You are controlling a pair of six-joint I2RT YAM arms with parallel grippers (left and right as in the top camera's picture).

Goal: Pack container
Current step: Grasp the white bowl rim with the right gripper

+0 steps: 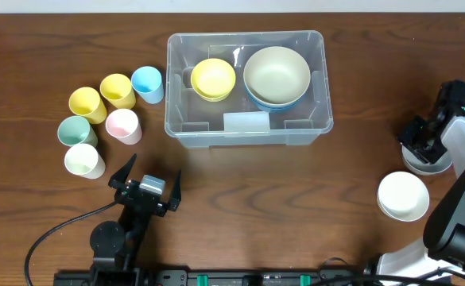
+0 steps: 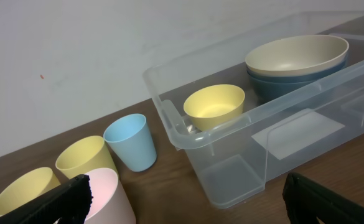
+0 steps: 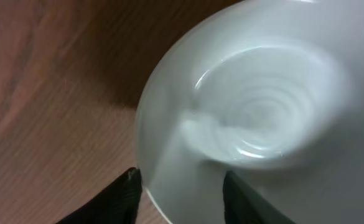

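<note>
White bowl rim sits between parted fingers of right gripper; left gripper spread wide over wooden surface, container ahead.

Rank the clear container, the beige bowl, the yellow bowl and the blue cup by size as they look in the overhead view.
1. Clear container
2. Beige bowl
3. Yellow bowl
4. Blue cup, only somewhat narrower than the yellow bowl

No legible text anywhere; pale label patch on container blank.
</note>
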